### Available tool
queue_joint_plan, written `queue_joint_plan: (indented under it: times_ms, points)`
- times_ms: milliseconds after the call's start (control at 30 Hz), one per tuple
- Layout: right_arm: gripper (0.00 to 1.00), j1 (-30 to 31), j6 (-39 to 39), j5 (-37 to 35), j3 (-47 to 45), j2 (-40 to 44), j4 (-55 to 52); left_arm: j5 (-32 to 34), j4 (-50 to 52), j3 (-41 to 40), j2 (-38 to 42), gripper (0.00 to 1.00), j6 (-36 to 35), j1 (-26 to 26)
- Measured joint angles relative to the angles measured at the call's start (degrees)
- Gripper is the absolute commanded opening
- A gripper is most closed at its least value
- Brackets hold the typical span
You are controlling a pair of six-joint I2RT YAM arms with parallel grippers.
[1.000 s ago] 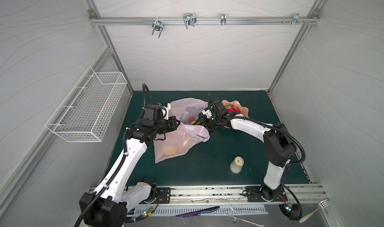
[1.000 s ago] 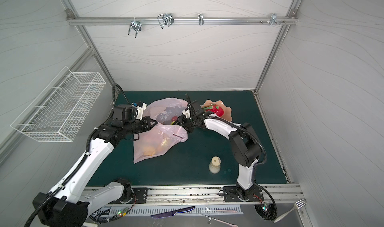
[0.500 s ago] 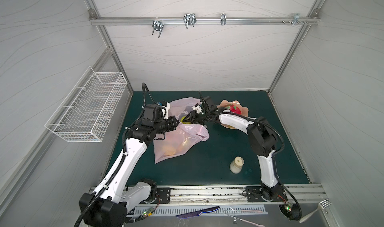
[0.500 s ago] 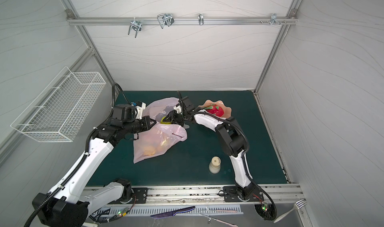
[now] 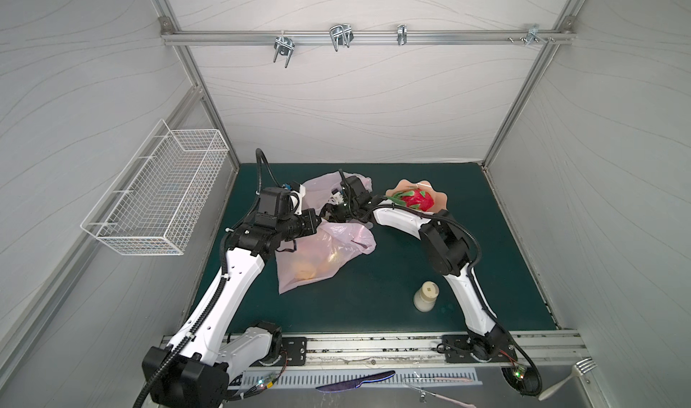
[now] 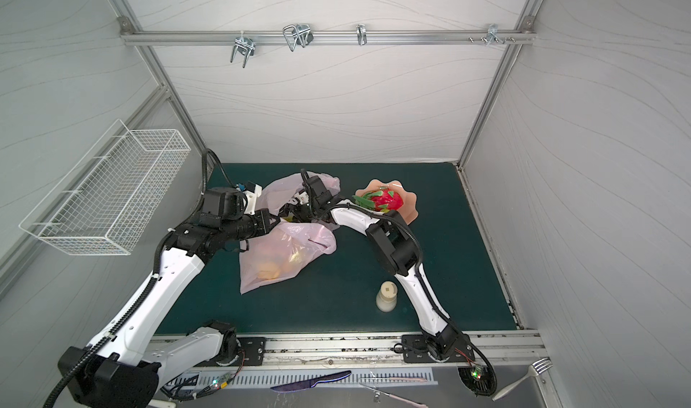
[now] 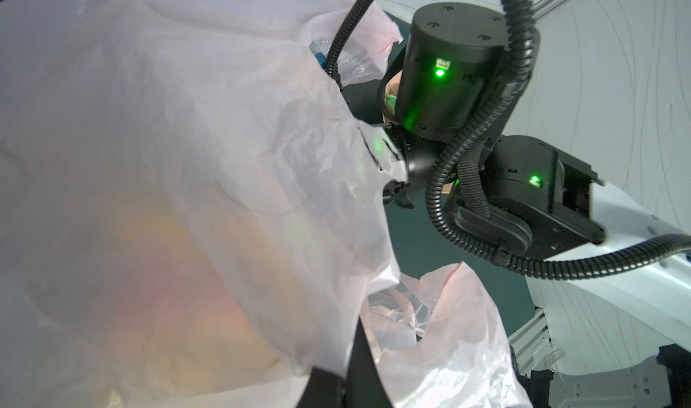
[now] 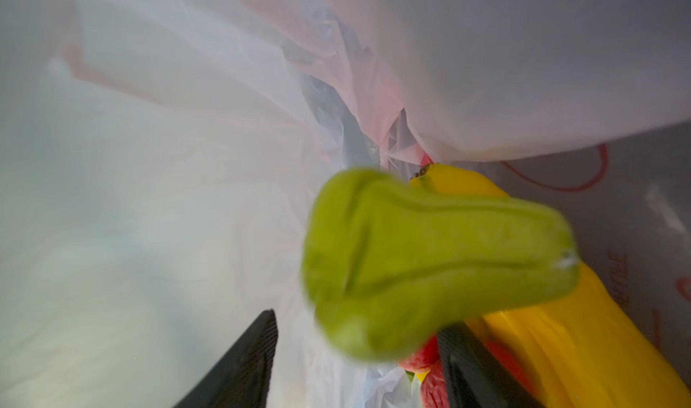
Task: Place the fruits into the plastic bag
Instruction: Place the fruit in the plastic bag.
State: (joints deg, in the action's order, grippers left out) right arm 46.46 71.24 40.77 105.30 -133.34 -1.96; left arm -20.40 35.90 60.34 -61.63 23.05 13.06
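The pale-pink plastic bag (image 5: 325, 253) (image 6: 284, 253) lies left of centre on the green mat. My left gripper (image 5: 318, 223) (image 7: 347, 368) is shut on the bag's upper edge and holds its mouth up. My right gripper (image 5: 329, 215) (image 8: 359, 320) is inside the mouth with its jaws wide apart. A green pear (image 8: 430, 256) shows blurred just ahead of them, clear of the left finger (image 8: 254, 350). A yellow banana bunch (image 8: 561, 350) and red strawberries (image 8: 430, 357) lie inside the bag. The red dragon fruit (image 5: 417, 200) (image 6: 387, 200) sits on the plate.
The wavy peach plate (image 5: 439, 196) stands at the back, right of the bag. A cream bottle (image 5: 426, 296) stands on the mat near the right arm. A white wire basket (image 5: 157, 196) hangs on the left wall. A knife (image 5: 355, 380) and a fork (image 5: 568, 376) lie beyond the front rail.
My right gripper has moved left from beside the plate into the bag's mouth, and its jaws have opened off the green pear. The left arm has held still.
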Motion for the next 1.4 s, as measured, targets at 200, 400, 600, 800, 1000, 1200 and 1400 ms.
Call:
queue_joint_plan:
  times_ms: [200, 400, 600, 800, 1000, 1200, 1400]
  points:
    - [0.99, 1.18, 0.37, 3.26, 1.64, -0.76, 1.27, 0.55, 0.31, 0.00, 0.26, 0.00, -0.39, 0.00]
    - [0.99, 1.31, 0.31, 6.21, -0.81, -0.52, 3.28, 1.11, 0.50, 0.00, 0.50, 0.00, -0.42, 0.00]
    - [0.99, 0.76, -0.55, 7.15, -6.32, 2.08, 2.93, 1.60, 0.70, 0.00, 0.55, 0.00, -0.42, 0.00]
    - [0.99, -0.07, -2.75, 7.08, -10.58, 7.69, 2.01, 1.68, 0.70, 0.00, 0.94, 0.00, -0.37, 0.00]
    - [0.99, -1.16, -5.31, 7.02, -13.81, 13.33, 0.09, 1.70, 0.68, 0.00, 0.96, 0.00, -0.28, 0.00]
    - [0.99, -2.82, -10.16, 5.31, -15.39, 17.77, -6.67, 1.51, 0.61, -0.02, 1.07, 0.00, 0.42, 0.00]
    - [0.99, -4.96, -16.68, 0.57, -17.46, 23.74, -17.68, 1.09, -0.24, -0.04, 1.22, 0.00, 1.20, 0.00]
